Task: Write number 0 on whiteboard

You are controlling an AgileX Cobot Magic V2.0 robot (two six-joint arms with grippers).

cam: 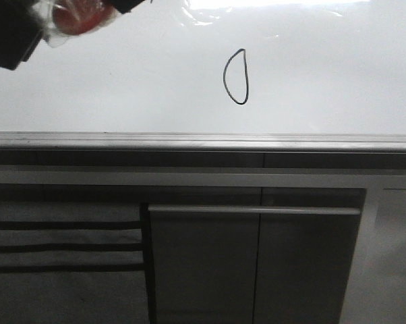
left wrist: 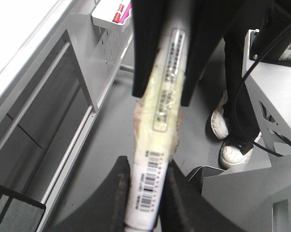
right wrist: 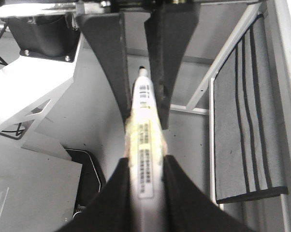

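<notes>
One thin dark closed loop, the number 0 (cam: 236, 77), is sitting upright on the glossy white whiteboard (cam: 338, 74) — right of the left gripper (left wrist: 146, 186). Both it and the right gripper (right wrist: 143, 181) are gripping a taped white marker (right wrist: 144, 145) — which arm is nearer, I cannot tell.

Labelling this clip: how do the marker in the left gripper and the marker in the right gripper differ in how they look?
The left gripper holds a marker whose far end is hidden between dark fingers; the right gripper holds a marker whose dark tip shows. The left marker's yellowish tape wrap covers much of the barrel and looks lumpy; the right marker's wrap is a narrower band. Both are white, barcode-labelled, and clamped between black fingers.
</notes>
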